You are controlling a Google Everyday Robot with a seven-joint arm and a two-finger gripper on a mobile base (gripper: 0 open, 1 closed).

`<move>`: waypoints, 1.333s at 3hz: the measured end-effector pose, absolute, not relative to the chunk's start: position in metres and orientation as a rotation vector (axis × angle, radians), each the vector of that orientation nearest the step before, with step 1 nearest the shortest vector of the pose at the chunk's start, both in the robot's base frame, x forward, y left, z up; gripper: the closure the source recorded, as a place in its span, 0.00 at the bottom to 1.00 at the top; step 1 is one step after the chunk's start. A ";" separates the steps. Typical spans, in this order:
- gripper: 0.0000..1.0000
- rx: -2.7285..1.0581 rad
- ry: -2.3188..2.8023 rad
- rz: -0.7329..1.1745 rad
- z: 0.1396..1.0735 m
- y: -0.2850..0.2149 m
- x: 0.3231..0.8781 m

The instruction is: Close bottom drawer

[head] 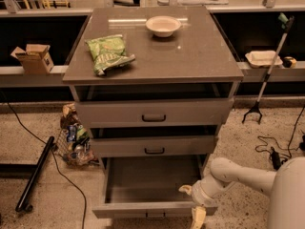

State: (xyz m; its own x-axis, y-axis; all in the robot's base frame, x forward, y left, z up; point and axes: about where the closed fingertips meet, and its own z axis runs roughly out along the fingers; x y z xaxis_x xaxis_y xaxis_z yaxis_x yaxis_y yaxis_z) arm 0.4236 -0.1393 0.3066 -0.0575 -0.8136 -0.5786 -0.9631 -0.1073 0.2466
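Observation:
The grey cabinet (190,56) has three drawers. The bottom drawer (138,209) is pulled far out, showing its plain grey tray (152,178), and its small dark handle (155,216) sits at the lower edge of the view. My gripper (192,203) is at the right end of the drawer's front. One cream finger (185,189) is inside the tray and the other (198,217) is outside the front panel, so the gripper is open astride it. My white arm (238,175) comes in from the lower right.
The middle drawer (155,146) and top drawer (153,112) stand slightly ajar. A green snack bag (108,54) and a white bowl (163,26) lie on the cabinet top. A bag of rubbish (74,137) and a black pole (35,173) are at the left. A grabber tool (267,75) and cables (271,149) are at the right.

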 end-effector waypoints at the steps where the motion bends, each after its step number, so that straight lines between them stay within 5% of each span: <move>1: 0.00 -1.987 1.915 0.912 0.296 -0.139 0.422; 4: 0.64 -1.975 1.913 0.820 0.224 -0.180 0.418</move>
